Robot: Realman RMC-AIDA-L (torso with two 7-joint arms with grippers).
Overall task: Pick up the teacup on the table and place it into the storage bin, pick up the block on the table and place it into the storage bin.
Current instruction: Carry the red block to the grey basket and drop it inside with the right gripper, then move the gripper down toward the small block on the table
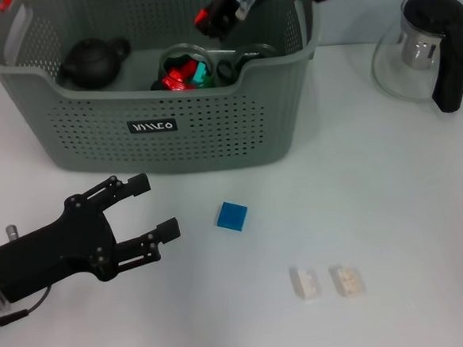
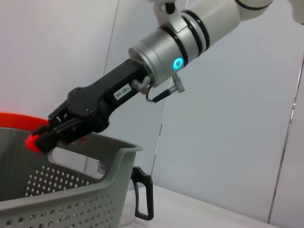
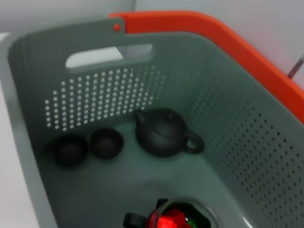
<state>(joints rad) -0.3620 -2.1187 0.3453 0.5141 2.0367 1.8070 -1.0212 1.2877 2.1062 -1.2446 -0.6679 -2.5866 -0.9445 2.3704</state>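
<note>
Judging by where things lie, the cup part looks done and the block is next. Two small black teacups (image 3: 107,142) sit side by side on the floor of the large grey-green perforated plastic storage bin (image 1: 166,150), beside one dark round teapot (image 3: 164,132); one clear glass jar (image 1: 186,68) with red and teal bits inside stands nearer the bin's front wall. The bin occupies the far left of the white table (image 1: 409,209).

One small blue square block (image 1: 231,215) lies on the table just in front of the bin, to the right of the black left gripper (image 1: 143,213), which hovers low over the near left of the table with its two fingers spread apart and nothing between them. To do this well, I'd say, that gripper should slide right until the block sits squarely between the fingers, come down straight, close on two flat sides, then lift high enough to clear the bin's front rim (the wall is tall).

The right gripper (image 1: 219,14) hangs above the bin's far right part; from here I cannot tell whether it is open.

Farther out: two pale toy bricks (image 1: 327,282) lie side by side, near and right of the blue block, and one glass pitcher with a black handle (image 1: 429,44) stands at the far right.
</note>
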